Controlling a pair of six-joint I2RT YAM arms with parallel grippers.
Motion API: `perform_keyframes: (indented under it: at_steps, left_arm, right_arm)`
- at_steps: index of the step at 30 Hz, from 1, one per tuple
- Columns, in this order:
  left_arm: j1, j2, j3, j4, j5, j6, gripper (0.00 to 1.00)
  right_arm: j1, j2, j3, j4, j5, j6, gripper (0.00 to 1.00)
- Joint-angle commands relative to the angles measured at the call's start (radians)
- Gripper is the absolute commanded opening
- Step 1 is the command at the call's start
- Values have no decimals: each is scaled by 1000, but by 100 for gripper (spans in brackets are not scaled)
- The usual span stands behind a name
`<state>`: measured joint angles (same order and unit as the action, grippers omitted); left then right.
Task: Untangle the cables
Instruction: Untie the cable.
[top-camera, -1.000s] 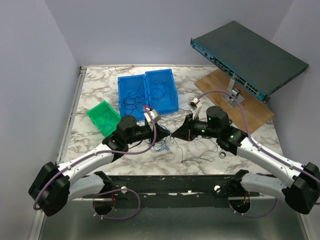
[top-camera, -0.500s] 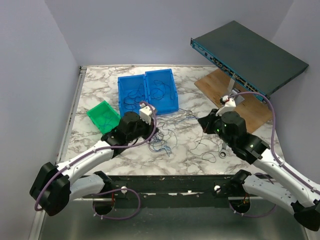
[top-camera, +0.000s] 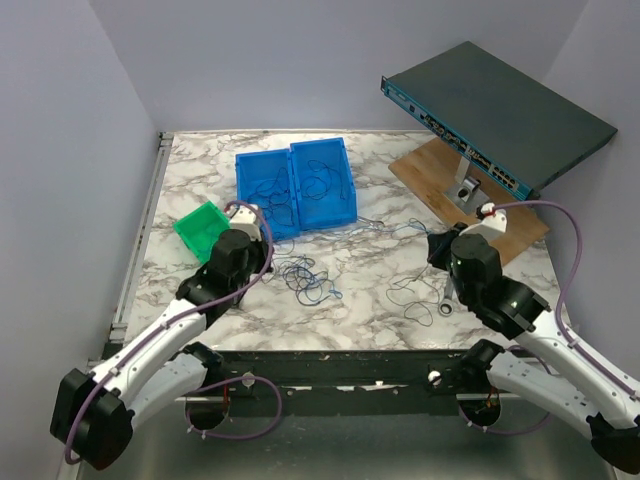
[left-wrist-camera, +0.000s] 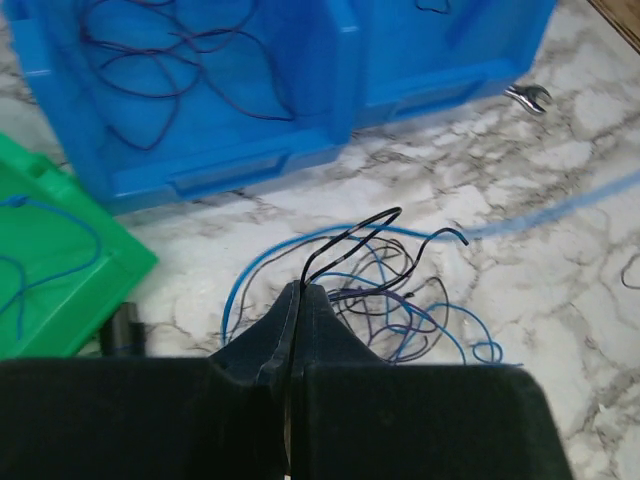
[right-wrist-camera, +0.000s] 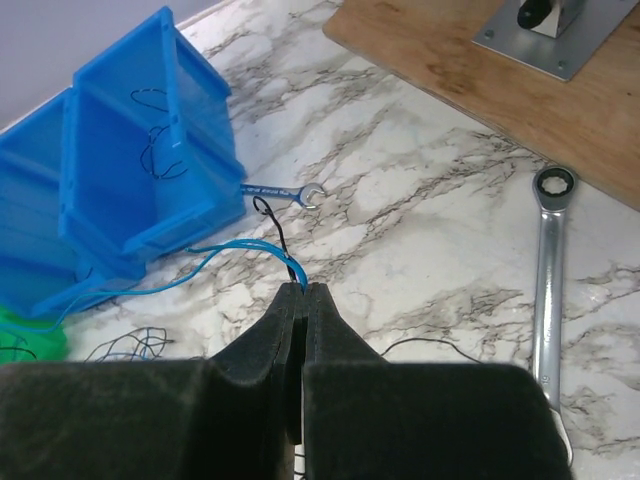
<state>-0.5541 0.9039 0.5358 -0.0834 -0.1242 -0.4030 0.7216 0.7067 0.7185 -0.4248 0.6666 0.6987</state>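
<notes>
The cables lie as a loose tangle (top-camera: 305, 280) of thin blue and dark wires on the marble table (top-camera: 350, 320). My left gripper (top-camera: 266, 264) sits just left of the tangle, shut on a black cable (left-wrist-camera: 350, 238) that arches out of its tips (left-wrist-camera: 302, 287). My right gripper (top-camera: 434, 245) is far to the right, shut on a blue cable (right-wrist-camera: 225, 248) and a black one (right-wrist-camera: 283, 238) at its tips (right-wrist-camera: 305, 288). The blue cable (top-camera: 380, 227) runs from the tangle toward the right gripper. More dark loops (top-camera: 415, 295) lie below it.
Two blue bins (top-camera: 295, 185) and a green bin (top-camera: 205, 232) hold other wires at the back left. A network switch (top-camera: 500, 110) stands on a wooden board (top-camera: 470, 195) at the back right. A ratchet wrench (right-wrist-camera: 548, 290) and a small wrench (right-wrist-camera: 285, 191) lie on the table.
The two arms have drawn apart, left going left and right going right. The tangle has spread out between them, and a blue cable now stretches toward the right gripper.
</notes>
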Motion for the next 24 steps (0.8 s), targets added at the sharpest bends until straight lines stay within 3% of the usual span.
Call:
perform_keyframes:
  at_steps: [1, 4, 6, 9, 13, 19, 24]
  left_arm:
    - [40, -89, -40, -31, -70, -57, 1]
    - [32, -103, -31, -15, 19, -44, 37]
    - [19, -108, -17, -25, 9, -40, 59]
    - [-20, -103, 20, -67, -59, -18, 81]
    - [-87, -58, 66, -32, 3, 50, 84]
    - [-108, -4, 30, 282, 438, 132, 83]
    - [-141, 116, 93, 344, 569, 171, 82]
  right_arm:
    - [2, -7, -5, 59, -115, -72, 1]
    - [2, 8, -17, 155, -367, -152, 1]
    - [2, 20, -7, 177, -433, -164, 1]
    - [1, 38, 25, 189, -509, -202, 1]
    - [2, 68, 90, 179, -619, -247, 1]
    - [2, 110, 143, 155, -751, -273, 1]
    - [1, 127, 155, 162, -807, -251, 1]
